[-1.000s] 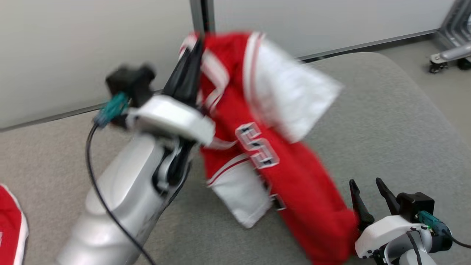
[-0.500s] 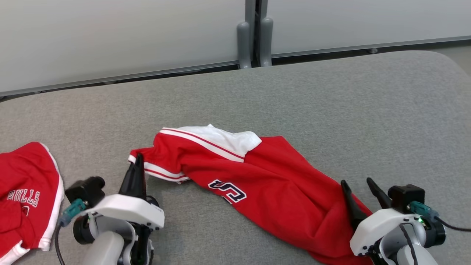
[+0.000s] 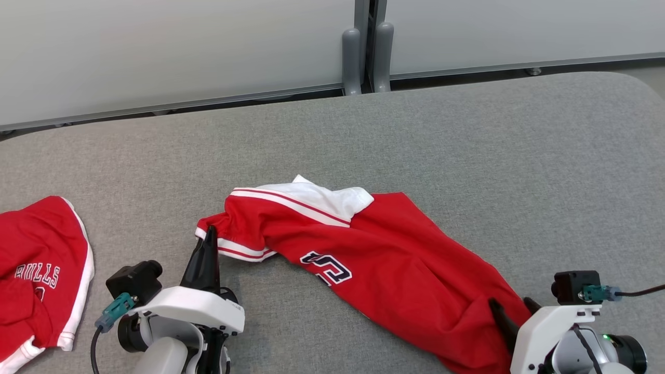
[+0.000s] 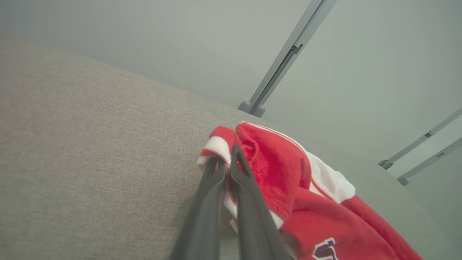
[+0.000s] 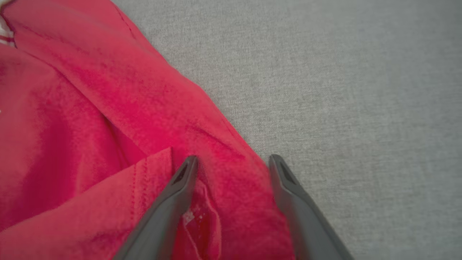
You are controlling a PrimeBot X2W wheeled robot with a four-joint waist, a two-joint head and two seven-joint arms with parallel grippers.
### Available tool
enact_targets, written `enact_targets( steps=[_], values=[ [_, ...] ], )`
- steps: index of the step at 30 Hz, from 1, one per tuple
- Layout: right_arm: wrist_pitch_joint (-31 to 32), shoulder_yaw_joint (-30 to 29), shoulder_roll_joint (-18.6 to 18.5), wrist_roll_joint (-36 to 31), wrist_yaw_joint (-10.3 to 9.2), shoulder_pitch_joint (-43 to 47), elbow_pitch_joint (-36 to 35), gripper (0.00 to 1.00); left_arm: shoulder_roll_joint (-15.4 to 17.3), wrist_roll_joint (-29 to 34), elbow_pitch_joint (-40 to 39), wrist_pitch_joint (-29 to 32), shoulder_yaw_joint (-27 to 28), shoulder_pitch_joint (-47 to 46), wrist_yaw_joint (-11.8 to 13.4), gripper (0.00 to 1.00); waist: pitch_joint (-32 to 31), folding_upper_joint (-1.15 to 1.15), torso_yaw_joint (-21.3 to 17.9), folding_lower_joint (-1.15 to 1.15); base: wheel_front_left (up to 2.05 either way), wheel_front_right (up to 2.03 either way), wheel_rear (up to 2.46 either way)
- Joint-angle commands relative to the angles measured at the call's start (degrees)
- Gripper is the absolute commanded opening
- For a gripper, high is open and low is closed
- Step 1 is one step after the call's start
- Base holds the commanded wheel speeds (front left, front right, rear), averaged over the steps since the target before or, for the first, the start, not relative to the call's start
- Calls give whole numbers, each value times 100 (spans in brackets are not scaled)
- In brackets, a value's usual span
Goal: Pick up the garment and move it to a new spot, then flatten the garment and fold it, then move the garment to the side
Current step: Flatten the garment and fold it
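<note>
The garment (image 3: 384, 259), a red jersey with white panels and striped trim, lies crumpled on the grey table (image 3: 467, 156), stretched from centre-left to lower right. My left gripper (image 3: 210, 232) is shut on its striped left edge. In the left wrist view the gripper (image 4: 225, 160) has the white-and-red cuff of the garment (image 4: 278, 166) pinched between its closed fingers. My right gripper (image 3: 511, 307) stands open over the garment's right end. In the right wrist view this gripper (image 5: 232, 160) straddles the edge of the red garment (image 5: 90, 126), one fingertip (image 5: 189, 166) over cloth, the other at the hem.
A second red garment (image 3: 41, 259) with "BULLS" lettering lies at the table's left edge. Grey partition panels with two upright posts (image 3: 366, 57) run behind the table's far edge. Bare grey tabletop stretches behind and to the right of the garment.
One second ago my left gripper held the garment up in the air; now the garment lies on the table, still pinched. The right gripper has sunk lower over its right end. The camera has shifted.
</note>
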Motion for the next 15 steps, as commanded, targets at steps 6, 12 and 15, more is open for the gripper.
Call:
enact_targets(
  steps=[6,12,15],
  values=[
    [561,28,-20,-41,3,57,34,100,-56,74,54,-27,75,-32,-96,0,59,0,19,0,0,0,0],
    [375,6,-16,-542,2,-376,241,0,-105,111,72,-26,129,-13,-183,0,109,0,174,0,0,0,0],
    [192,-141,-107,-883,2,-712,287,0,-152,102,24,-27,183,25,-250,0,93,0,290,0,0,0,0]
  ],
)
